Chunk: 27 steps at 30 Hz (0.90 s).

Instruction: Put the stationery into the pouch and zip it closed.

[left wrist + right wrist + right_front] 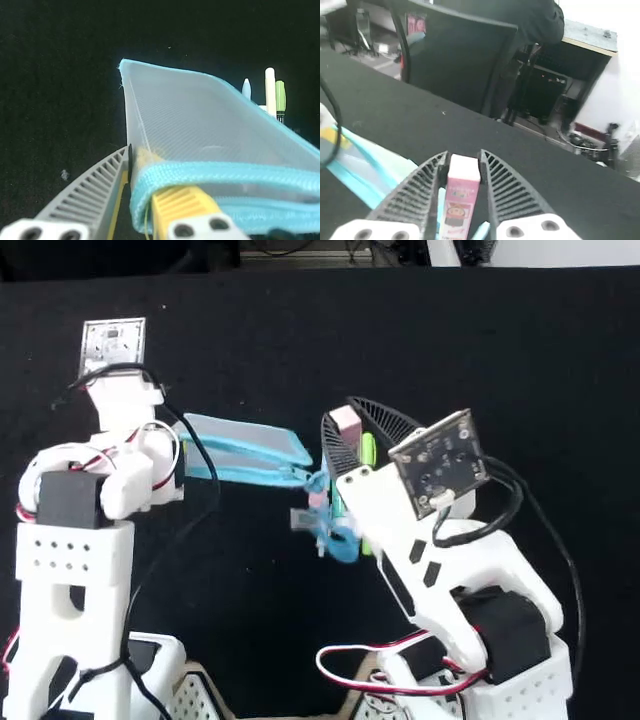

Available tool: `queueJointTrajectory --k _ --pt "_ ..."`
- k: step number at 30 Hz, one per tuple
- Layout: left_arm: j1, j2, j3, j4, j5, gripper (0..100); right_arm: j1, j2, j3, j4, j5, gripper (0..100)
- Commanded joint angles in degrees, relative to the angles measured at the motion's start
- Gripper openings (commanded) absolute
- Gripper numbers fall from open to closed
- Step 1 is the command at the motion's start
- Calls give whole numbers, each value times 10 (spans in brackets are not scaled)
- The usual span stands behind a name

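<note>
The translucent pouch with turquoise trim lies left of centre, and my left gripper is shut on its left end. Up close, the pouch is pinched at its zip edge between the grey finger and the yellow finger. My right gripper hangs just beyond the pouch's right end, shut on a pink eraser. The eraser stands upright between the black ribbed jaws of the right gripper. A green marker and other pens lie below that gripper.
A small grey square camera board sits on my left arm's wrist, above the table's far left. A white pen and the green marker lie past the pouch's far end. The black table stretches wide behind and to the right. A dark chair stands beyond its edge.
</note>
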Motion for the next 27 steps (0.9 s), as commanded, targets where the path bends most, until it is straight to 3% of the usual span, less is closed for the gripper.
queueJointTrajectory --k 1,5,14,19,27 --pt "4 4 6 -21 -1 30 -40 -8 9 -37 -34 11" --pt "-20 0 61 -60 -1 30 -103 -8 50 -96 -32 11" --pt "-27 0 93 -60 0 30 -188 -7 138 -248 -16 11" --pt "-28 0 93 -60 23 30 -207 -7 218 -335 35 11" --pt "-28 0 86 -39 28 30 -198 -7 309 -483 36 11"
